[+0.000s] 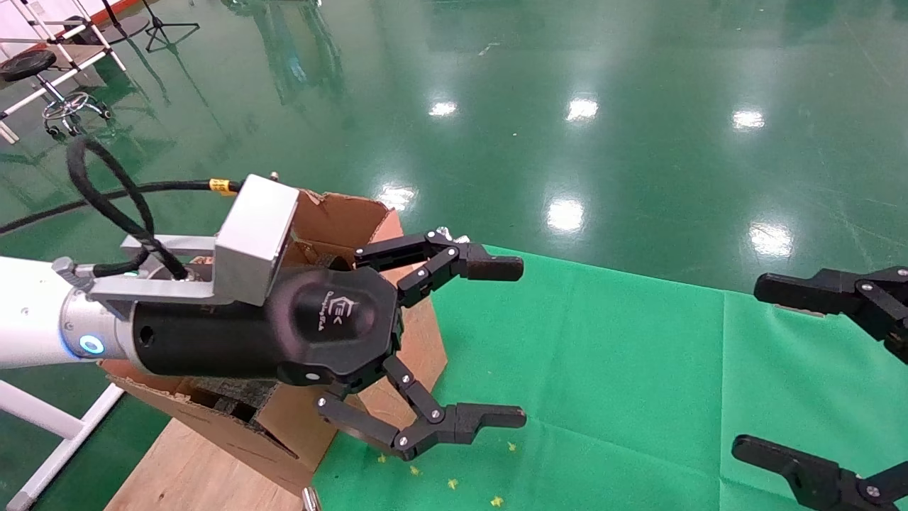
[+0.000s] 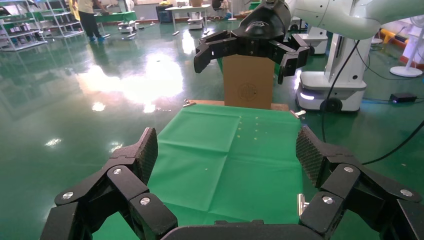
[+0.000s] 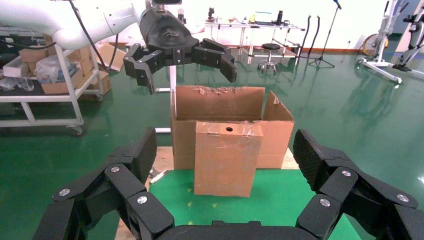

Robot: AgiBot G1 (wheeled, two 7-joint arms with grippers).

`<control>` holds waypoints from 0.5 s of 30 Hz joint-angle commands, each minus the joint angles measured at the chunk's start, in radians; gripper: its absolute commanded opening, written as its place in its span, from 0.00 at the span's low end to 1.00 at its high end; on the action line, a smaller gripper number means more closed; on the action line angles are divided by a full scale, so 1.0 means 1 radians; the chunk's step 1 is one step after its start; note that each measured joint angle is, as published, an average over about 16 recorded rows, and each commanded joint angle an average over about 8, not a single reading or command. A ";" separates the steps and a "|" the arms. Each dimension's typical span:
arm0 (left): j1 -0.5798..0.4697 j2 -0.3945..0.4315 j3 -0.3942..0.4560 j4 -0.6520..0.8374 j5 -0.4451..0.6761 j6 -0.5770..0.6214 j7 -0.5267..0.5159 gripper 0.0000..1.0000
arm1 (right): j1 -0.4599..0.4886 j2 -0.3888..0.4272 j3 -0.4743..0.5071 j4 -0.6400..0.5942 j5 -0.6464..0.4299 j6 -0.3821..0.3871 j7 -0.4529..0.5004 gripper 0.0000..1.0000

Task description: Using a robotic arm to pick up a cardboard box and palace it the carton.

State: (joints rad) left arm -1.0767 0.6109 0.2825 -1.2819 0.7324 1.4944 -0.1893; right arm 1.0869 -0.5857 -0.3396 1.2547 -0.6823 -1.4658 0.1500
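The small brown cardboard box (image 3: 227, 160) stands upright on the green cloth, touching nothing, just in front of the large carton (image 3: 220, 102) with ragged flaps (image 1: 333, 213). My left gripper (image 1: 522, 343), black on the white arm with the silver wrist box, is open and empty. It hovers above the box and the carton (image 3: 190, 77) and covers the box in the head view. My right gripper (image 1: 747, 366) is open and empty at the cloth's right end, facing the box (image 3: 226, 150). In the left wrist view open jaws (image 2: 227, 150) face an upright brown box (image 2: 248, 82) under a white-armed gripper (image 2: 245, 65).
The green cloth (image 1: 603, 369) covers the table, with small yellow specks near its front. The carton sits on a wooden board (image 1: 191, 468). A white frame leg (image 1: 42, 440) stands at the left. A white robot base (image 2: 325, 92) and shelving (image 3: 45, 75) stand farther off on the green floor.
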 commanded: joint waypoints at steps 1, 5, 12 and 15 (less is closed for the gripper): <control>0.000 0.000 0.000 0.000 0.000 0.000 0.000 1.00 | 0.000 0.000 0.000 0.000 0.000 0.000 0.000 1.00; 0.000 0.000 0.000 0.000 0.000 0.000 0.000 1.00 | 0.000 0.000 0.000 0.000 0.000 0.000 0.000 1.00; 0.000 0.000 0.000 0.000 0.000 0.000 0.000 1.00 | 0.000 0.000 0.000 0.000 0.000 0.000 0.000 1.00; 0.000 0.000 0.000 0.000 0.000 0.000 0.000 1.00 | 0.000 0.000 0.000 0.000 0.000 0.000 0.000 0.92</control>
State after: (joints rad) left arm -1.0787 0.6058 0.2837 -1.2843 0.7449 1.4882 -0.1889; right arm 1.0869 -0.5857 -0.3396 1.2547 -0.6823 -1.4658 0.1500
